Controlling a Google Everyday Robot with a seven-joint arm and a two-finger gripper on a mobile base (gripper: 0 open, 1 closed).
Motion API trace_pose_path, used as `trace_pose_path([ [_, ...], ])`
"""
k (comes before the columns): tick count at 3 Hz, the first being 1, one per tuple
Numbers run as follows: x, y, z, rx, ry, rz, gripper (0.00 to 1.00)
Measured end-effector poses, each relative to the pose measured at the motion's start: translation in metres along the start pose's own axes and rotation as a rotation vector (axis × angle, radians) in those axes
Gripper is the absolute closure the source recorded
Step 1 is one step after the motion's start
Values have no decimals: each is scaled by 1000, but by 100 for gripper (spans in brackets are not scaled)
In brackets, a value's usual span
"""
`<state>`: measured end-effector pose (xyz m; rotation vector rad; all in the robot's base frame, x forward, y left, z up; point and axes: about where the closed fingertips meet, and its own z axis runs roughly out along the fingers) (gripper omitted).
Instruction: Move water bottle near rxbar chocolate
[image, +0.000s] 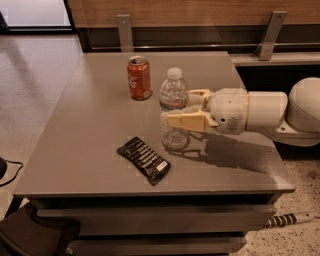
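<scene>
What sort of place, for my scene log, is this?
Likely an office break area: grey table, speckled floor, wood wall panelling. The gripper is open around the water bottle mid-table.

No text legible; rxbar chocolate (144, 160) lettering, water bottle (173, 97) label, soda can (139, 77) script all unreadable; gripper (180, 106) open around water bottle's middle.
</scene>
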<state>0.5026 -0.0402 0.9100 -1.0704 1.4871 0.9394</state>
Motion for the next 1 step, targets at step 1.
trace_pose_path([
  [1,-1,1,2,-4,0,-1,0],
])
